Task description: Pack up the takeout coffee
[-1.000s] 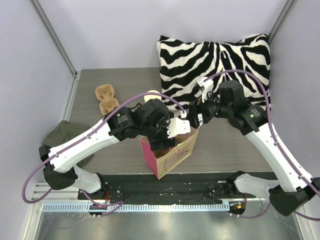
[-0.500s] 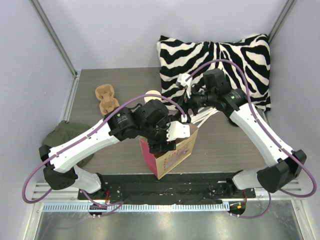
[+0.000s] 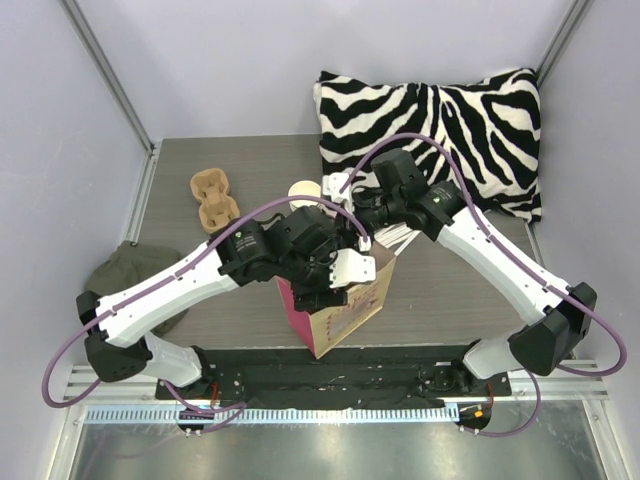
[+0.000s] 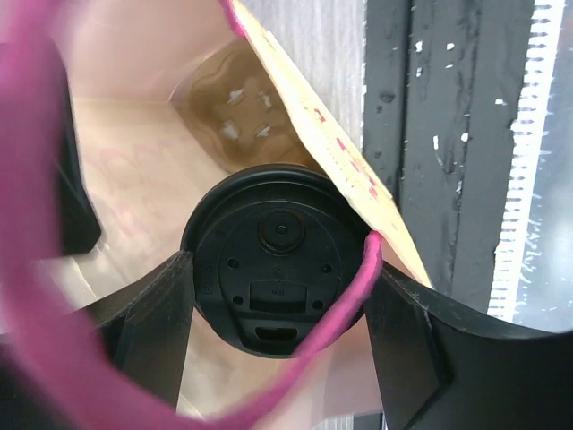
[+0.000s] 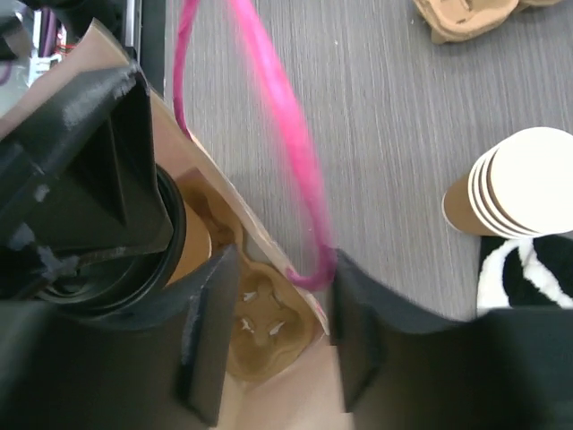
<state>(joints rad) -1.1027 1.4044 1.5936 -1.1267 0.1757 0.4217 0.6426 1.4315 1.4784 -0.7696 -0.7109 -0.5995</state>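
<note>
Partly, the packing was done, as far as could be judged. A paper bag [image 3: 340,312] was seen standing open on the surface [image 3: 450,290], near the front edge. A tan cup carrier [image 4: 228,103] was seen lying at the bottom of the bag. One lidded cup [image 4: 277,242], brown with a black top, was held over that carrier, just inside the bag's mouth. The left tool [image 4: 277,309] was clamped on this cup, with one finger on each side of it. The cup was not yet seen to be sitting in a carrier hole, so that step was judged to be under way and not finished.

The right tool [image 5: 282,287] was placed at the far rim of the bag. Its fingers were seen apart, with the paper edge and the end of a pink handle [image 5: 269,98] between them. It could not be told if the paper was touched. The bag was thought to be held open this way.

More was left to be done. A stack of cups [image 5: 515,184], white ones nested with a brown one, was seen standing on the surface outside the bag, just beside a striped pillow [image 3: 440,120]. A second carrier [image 3: 213,197] was seen on the surface too, well apart from the bag. No other cup could be made out inside the bag.
</note>
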